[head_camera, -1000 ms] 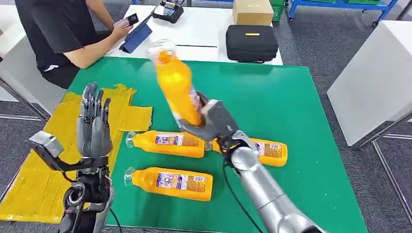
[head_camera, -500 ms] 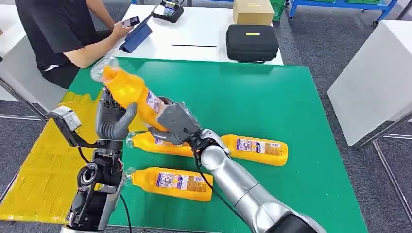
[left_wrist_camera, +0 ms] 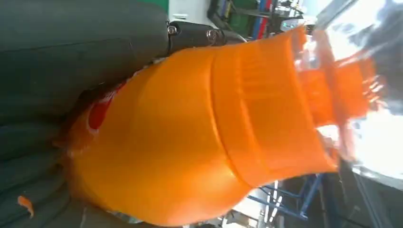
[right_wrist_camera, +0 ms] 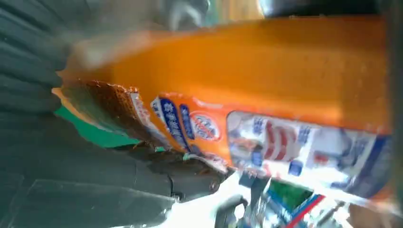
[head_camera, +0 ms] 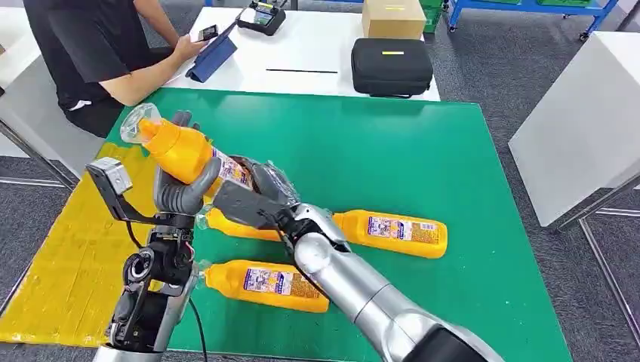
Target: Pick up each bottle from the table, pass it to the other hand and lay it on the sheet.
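Your right hand point(head_camera: 253, 197) is clamped on the lower body of the orange plastic detergent bottle with a clear cap point(head_camera: 185, 151), held tilted in the air, cap end up and away from you, above the seam between the green table mat point(head_camera: 423, 151) and the yellow crinkled sheet point(head_camera: 56, 271). Your left hand point(head_camera: 177, 188) has its thumb curled around the bottle's upper body; the left wrist view shows the fingers point(left_wrist_camera: 28, 156) pressed against it, so both hands hold it now, mid-handover.

Risks: if you let the right hand go before the left grip is firm, the bottle likely slips, since the left hand sits near the tapered shoulder and the heavy end hangs on the right side. It would drop onto the nearest lying orange bottle point(head_camera: 238, 226) just below and could roll it. Right fingers overlap the loose label, which may snag on release.

Around: a second lying orange bottle point(head_camera: 268, 283) near the front edge, a third point(head_camera: 396, 232) behind the right arm. All three are on the mat, not on the sheet. The sheet lies on the left, with open room for laying down. A seated person point(head_camera: 90, 53) with a phone is close to the sheet's far corner; a black case point(head_camera: 391, 66) and a cardboard box point(head_camera: 392, 19) are close together on the white table point(head_camera: 317, 53).
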Robot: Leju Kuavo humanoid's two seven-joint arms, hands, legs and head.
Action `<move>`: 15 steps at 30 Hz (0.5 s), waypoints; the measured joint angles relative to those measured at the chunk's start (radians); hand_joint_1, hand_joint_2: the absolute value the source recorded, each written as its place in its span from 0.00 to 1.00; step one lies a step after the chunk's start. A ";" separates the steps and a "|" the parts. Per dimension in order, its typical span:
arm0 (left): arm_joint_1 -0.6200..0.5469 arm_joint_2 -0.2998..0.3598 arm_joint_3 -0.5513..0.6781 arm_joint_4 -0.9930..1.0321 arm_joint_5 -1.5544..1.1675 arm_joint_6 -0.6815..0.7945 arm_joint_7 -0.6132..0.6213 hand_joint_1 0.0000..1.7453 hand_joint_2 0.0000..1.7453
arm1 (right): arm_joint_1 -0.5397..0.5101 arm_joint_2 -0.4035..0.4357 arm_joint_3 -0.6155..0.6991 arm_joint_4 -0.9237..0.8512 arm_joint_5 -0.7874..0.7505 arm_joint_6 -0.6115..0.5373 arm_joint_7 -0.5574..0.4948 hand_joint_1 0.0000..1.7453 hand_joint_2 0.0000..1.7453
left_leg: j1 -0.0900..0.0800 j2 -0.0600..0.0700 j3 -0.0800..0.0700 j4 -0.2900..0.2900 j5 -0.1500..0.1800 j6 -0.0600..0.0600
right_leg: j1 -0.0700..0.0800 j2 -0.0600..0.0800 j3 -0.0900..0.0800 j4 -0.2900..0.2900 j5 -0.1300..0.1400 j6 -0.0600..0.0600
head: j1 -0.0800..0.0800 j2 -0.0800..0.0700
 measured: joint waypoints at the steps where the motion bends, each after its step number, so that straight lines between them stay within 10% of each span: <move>1: 0.001 0.000 0.000 0.000 0.008 0.005 0.006 1.00 1.00 | -0.003 0.003 0.019 0.002 0.042 -0.014 0.025 1.00 1.00 | 0.000 0.000 0.000 0.000 0.000 0.000 | 0.000 0.000 0.000 0.000 0.000 0.000 | 0.000 0.000; 15: 0.035 0.009 0.001 0.010 0.052 0.017 -0.001 1.00 1.00 | -0.030 -0.001 0.141 0.044 0.083 -0.034 0.079 1.00 1.00 | 0.000 0.000 -0.001 0.000 0.000 0.000 | 0.000 0.000 -0.002 0.000 0.000 0.000 | 0.000 0.000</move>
